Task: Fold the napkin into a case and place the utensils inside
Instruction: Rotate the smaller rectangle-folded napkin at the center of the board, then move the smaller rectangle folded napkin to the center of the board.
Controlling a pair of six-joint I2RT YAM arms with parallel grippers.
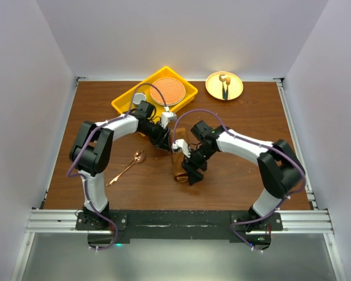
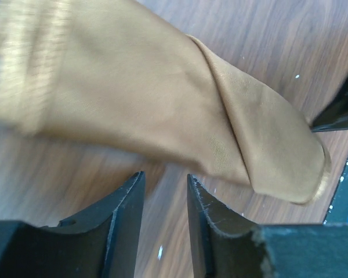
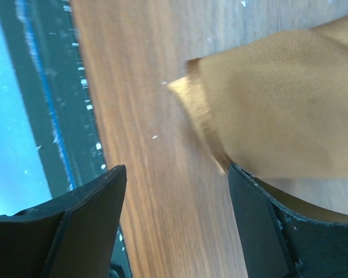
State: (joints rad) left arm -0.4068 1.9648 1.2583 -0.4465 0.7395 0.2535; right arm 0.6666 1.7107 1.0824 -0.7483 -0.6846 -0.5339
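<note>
Spoon (image 1: pixel 130 164) lies at eight o'clock from my left gripper (image 2: pixel 165 176), handle toward seven, nearer that arm than my right gripper (image 3: pixel 177 169); both stand parted and empty.

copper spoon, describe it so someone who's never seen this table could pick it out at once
On the brown wooden table, look at the left half, beside the elbow of the left arm. The copper spoon lies slanted on bare wood, bowl toward the folded napkin. Unlike the dark-handled utensil on the far yellow plate, it is slim, all copper and on no dish.
</note>
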